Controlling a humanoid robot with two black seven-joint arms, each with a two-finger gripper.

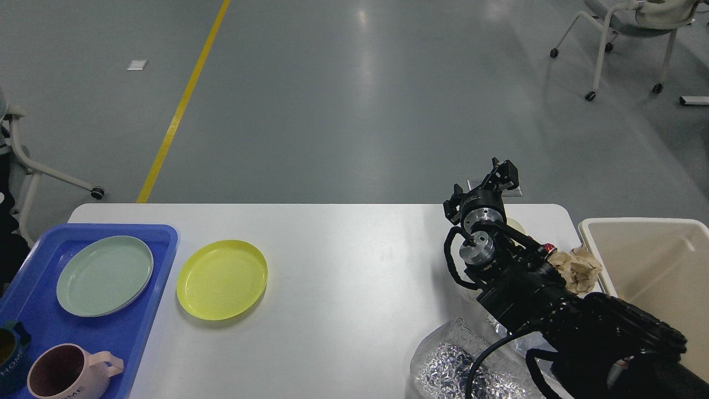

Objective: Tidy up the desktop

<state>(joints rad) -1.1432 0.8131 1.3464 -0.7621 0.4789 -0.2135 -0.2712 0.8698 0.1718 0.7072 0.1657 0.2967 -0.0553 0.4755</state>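
1. The desktop (343, 288) fills the lower part of the view, its far edge running straight between two rounded corners
2. A blue tray (33, 288) sits on the desktop's left end, holding a pale green plate (104, 275), a pink mug (69, 370) and a dark teal mug (11, 354) cut by the picture's edge
3. A yellow plate (221, 279) lies just beside the tray's right rim
4. Between the yellow plate and the right arm the desktop is bare
5. The right gripper (503, 173) hangs past the far edge; seen end-on and dark, I cannot tell how far its fingers are parted
6. Crumpled brown paper (579, 269) lies at the right edge, next to a beige bin (642, 260); crinkled foil (448, 366) lies near the front edge
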